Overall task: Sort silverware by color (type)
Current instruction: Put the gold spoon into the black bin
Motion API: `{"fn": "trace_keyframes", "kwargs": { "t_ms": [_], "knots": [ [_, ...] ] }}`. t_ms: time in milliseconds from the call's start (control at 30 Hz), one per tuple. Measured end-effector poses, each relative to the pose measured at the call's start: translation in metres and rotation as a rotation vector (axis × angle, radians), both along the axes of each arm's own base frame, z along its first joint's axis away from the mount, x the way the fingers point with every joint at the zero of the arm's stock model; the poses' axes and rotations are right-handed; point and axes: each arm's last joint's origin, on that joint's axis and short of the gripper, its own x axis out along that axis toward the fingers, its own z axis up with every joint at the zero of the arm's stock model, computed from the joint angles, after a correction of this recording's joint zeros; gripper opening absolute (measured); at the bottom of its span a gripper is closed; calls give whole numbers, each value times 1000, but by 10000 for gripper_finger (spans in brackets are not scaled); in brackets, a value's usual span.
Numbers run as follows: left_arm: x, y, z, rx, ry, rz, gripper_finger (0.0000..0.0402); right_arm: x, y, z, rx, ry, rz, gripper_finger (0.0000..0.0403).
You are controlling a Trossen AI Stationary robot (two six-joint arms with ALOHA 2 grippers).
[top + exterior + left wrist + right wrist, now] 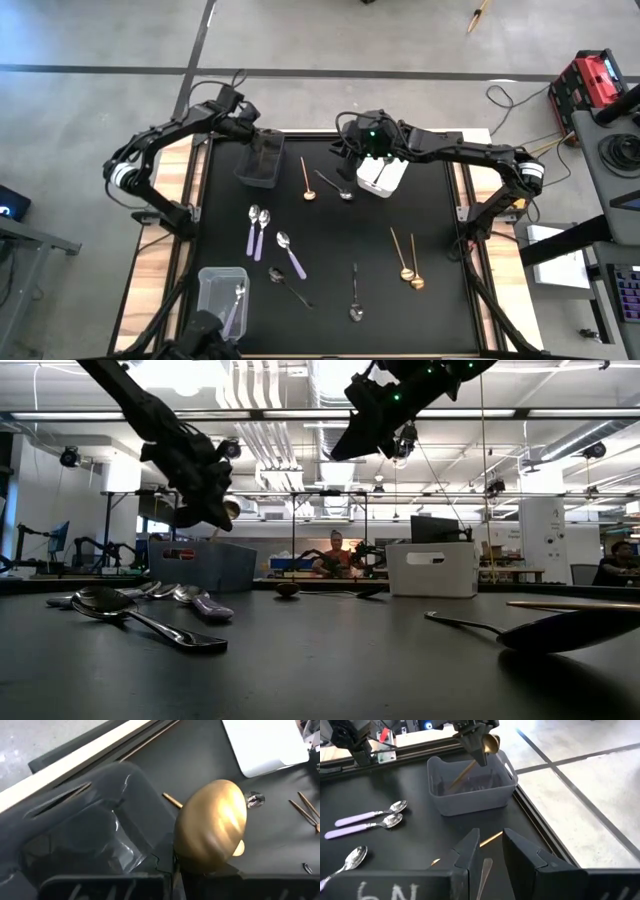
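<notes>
L gripper [476, 742] clamped on gold spoon [212, 825] over dark bin [262, 158]; lower handle inside before release. R gripper [490, 851] jaws slightly apart, empty, above mat just left of white bin [384, 176].

We count three lilac-handled spoons [253, 228] with silver bowls lying close together left of centre, two side by side and one [290, 254] just beside them, angled. A gold spoon [306, 180] lies near the far side, next to a dark spoon [333, 186]. Two more gold spoons [406, 259] lie side by side on the right. Two dark spoons [288, 283] rest toward the near edge, one [355, 294] almost straight. One gold spoon [212, 825] hangs tilted over the dark bin, and a lilac-handled spoon [236, 305] leans in the clear bin.
</notes>
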Motion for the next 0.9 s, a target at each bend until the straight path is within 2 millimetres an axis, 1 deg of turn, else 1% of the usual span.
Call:
{"fn": "trace_keyframes", "kwargs": {
  "t_ms": [267, 467, 900],
  "knots": [
    [-1, 2, -9, -19, 76, 32, 0, 0, 0, 0, 8, -3, -6, 73],
    [-2, 2, -9, -2, 104, 50, 0, 0, 0, 0, 11, -4, -8, 77],
    [-2, 2, -10, -2, 115, 46, 0, 0, 0, 0, 18, -6, -11, 70]
  ]
}}
